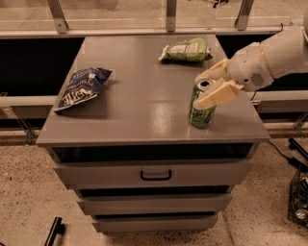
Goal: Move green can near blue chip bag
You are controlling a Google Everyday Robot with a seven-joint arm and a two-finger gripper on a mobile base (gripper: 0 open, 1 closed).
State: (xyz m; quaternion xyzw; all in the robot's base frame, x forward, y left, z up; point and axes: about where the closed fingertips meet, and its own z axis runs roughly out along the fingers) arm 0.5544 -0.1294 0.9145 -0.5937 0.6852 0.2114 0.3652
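Note:
The green can (200,113) stands upright near the front right of the grey cabinet top (144,96). Its silver top shows. My gripper (208,86) reaches in from the right, with one cream finger in front of the can's upper part and the other behind its top, so the fingers straddle the can's top. They are closing on it. The blue chip bag (82,88) lies flat at the left edge of the top, far from the can.
A light green and white chip bag (186,50) lies at the back right of the top. The cabinet has drawers (155,174) below. A metal rail (168,14) runs behind. Black cables (296,149) lie on the floor at right.

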